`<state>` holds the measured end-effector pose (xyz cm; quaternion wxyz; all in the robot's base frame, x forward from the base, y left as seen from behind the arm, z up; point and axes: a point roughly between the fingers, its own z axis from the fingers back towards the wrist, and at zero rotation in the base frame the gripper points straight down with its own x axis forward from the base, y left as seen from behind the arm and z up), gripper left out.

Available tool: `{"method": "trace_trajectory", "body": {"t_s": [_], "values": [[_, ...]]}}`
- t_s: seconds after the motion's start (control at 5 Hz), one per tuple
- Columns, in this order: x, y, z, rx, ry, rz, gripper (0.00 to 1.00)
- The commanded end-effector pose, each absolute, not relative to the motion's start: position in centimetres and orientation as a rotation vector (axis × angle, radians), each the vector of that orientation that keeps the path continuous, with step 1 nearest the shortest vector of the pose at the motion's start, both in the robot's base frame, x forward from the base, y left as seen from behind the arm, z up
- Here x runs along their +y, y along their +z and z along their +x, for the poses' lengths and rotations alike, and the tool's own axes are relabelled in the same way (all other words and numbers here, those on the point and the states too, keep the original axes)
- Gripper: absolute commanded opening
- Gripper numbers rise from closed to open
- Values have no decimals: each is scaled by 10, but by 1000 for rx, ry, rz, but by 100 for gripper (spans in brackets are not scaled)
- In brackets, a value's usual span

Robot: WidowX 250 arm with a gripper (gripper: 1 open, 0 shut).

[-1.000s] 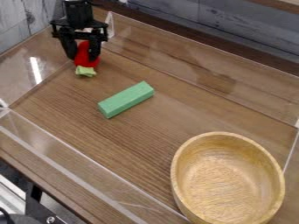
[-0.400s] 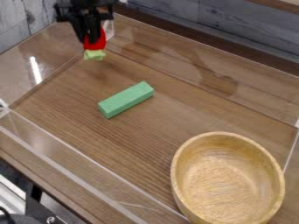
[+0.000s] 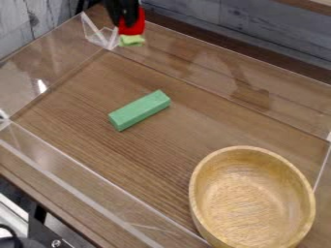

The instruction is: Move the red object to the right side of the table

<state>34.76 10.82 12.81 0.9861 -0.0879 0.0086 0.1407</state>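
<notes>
The red object (image 3: 132, 36), a small strawberry-like toy with a yellow-green leafy end, hangs above the far left part of the table (image 3: 220, 97). My gripper (image 3: 127, 25) points down from the top edge of the view and is shut on the toy's upper part. Only the dark fingers show; the rest of the arm is cut off by the frame. The toy is clear of the tabletop, with its leafy end pointing down.
A green rectangular block (image 3: 138, 109) lies at an angle in the left middle of the table. A round wooden bowl (image 3: 198, 184) fills the near right corner. Low clear acrylic walls (image 3: 52, 53) border the tabletop.
The gripper closed on the red toy where it lay at the far left, then lifted it and carried it up and to the right. The block and bowl stayed put.
</notes>
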Motion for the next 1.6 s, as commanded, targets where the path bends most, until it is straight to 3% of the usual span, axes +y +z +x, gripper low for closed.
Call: {"method": "trace_trajectory", "body": {"t_s": [0.0, 0.4, 0.6, 1.2, 1.4], "values": [[64, 158, 343, -43, 201, -171, 0], [-16, 149, 319, 8, 30, -184, 0], [-47, 137, 314, 28, -49, -182, 0], [-67, 64, 321, 100, -117, -129, 0], [-49, 75, 334, 73, -73, -127, 0]]}}
